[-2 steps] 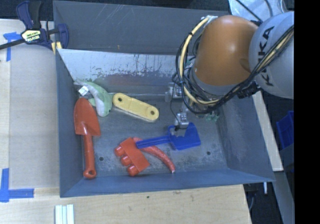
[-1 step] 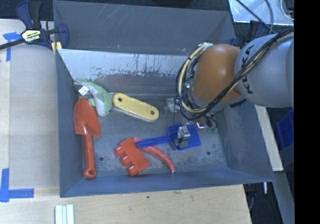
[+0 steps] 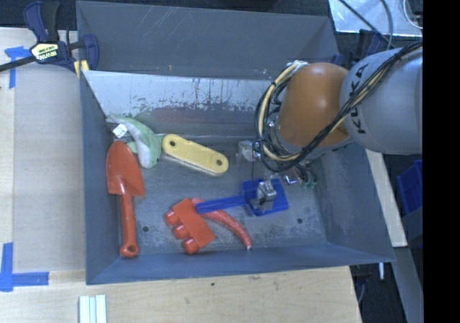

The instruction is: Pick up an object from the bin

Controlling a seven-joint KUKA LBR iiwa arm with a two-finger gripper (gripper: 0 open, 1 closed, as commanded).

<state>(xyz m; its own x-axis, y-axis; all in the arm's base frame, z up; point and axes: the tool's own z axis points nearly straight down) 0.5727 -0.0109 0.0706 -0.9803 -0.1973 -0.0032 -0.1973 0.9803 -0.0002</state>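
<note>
My gripper (image 3: 267, 190) hangs low at the bin's right centre, directly over the square head of a blue toy tool (image 3: 251, 203). The tool's blue handle runs left along the floor. Its head is partly hidden under the gripper, and I cannot see whether it is gripped. Just left of the handle's end lies a red toy rake (image 3: 188, 225). A curved red-orange piece (image 3: 233, 227) lies next to the rake, in front of the blue handle.
A yellow flat oblong (image 3: 195, 154) lies in the middle towards the back wall. A red toy shovel (image 3: 123, 186) lies along the left side, with a pale green and white thing (image 3: 141, 141) by its blade. The arm's orange cover and cables stand over the right part of the bin.
</note>
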